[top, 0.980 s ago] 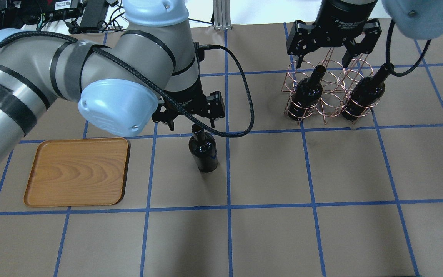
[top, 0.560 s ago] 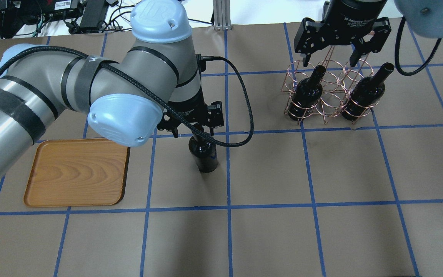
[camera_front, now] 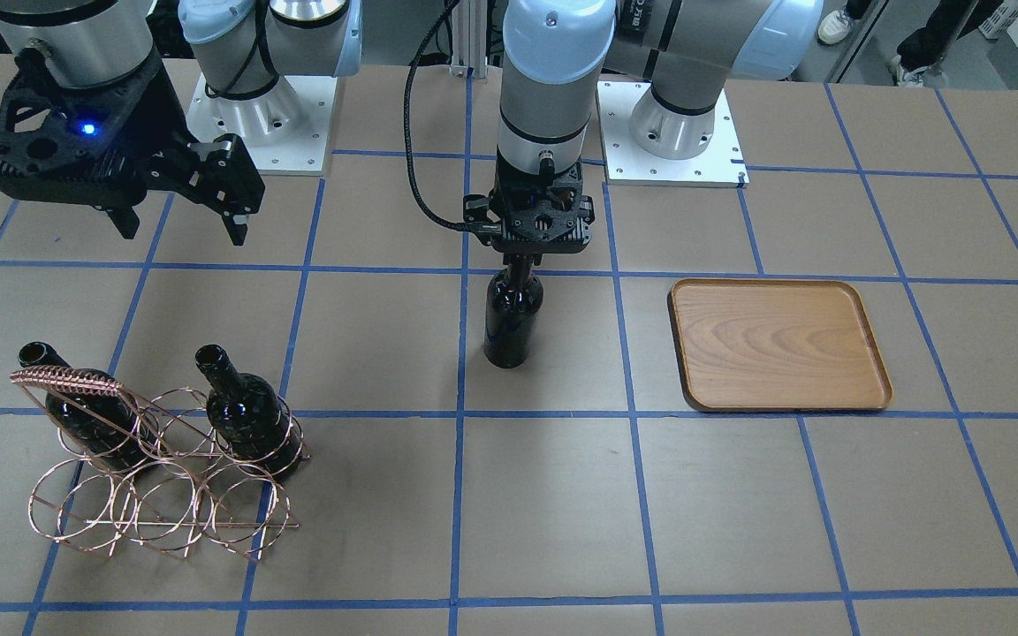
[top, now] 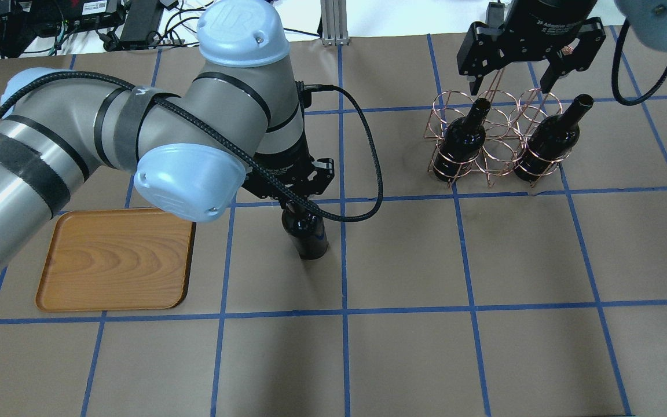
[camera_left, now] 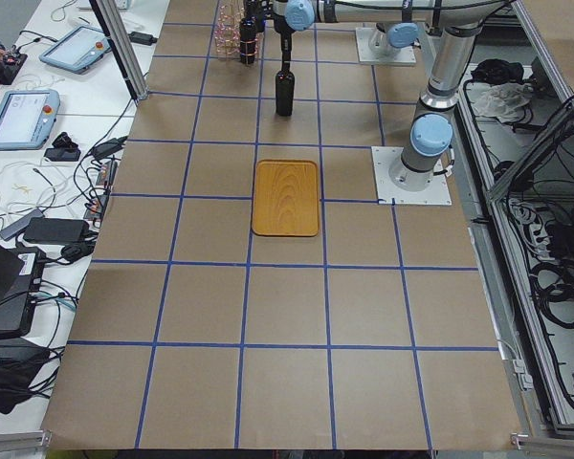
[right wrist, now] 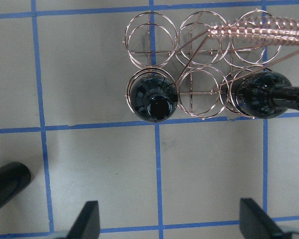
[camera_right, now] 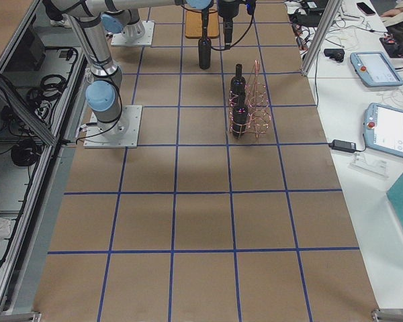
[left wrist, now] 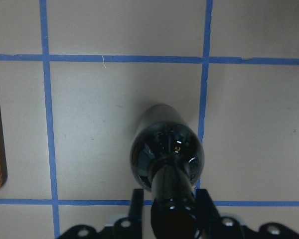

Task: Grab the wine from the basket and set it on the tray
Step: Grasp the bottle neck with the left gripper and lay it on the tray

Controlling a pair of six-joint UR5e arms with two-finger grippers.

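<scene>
**Operator:** What are you working on?

**Robot:** A broad table (top: 403, 359) under brown paper, ruled into squares by blue tape (top: 346, 347). It fills almost every view. Down the right edge of the right-side view runs a white bench (camera_right: 346, 100) carrying a grey tablet-like pendant (camera_right: 389, 127) and loose leads. My left arm's white base plate (camera_front: 677, 150) sits near the top of the front-facing view.

**Operator:** What stands on it?

**Robot:** At lower left of the overhead view lies a flat, rectangular, light-brown wooden tray (top: 116, 260) with rounded corners. My left elbow (top: 186, 179) hides its upper right corner there. At upper right is a copper wire basket (top: 498, 152) made of round rings, with a coiled-wire handle (right wrist: 261, 31). One glossy black glass bottle (top: 461, 142) stands in an outer ring, a second like it (top: 548, 145) in the other outer ring, with one ring between them.

**Operator:** And the wine?

**Robot:** The wine bottle (top: 309, 237), near-black and long-necked, stands upright on the paper just left of centre in the overhead view. It is well apart from the basket and near the tray without touching it. One line of blue tape runs between the two.

**Operator:** Your hands?

**Robot:** My left gripper (camera_front: 522, 256) pinches that bottle's neck from above, with a finger (left wrist: 137, 199) on each side. Its black cable (top: 368, 174) loops past the bottle's right. My right gripper (top: 513, 87) hangs over the basket's upper edge, fingers spread wide and apart from both bottles.
</scene>
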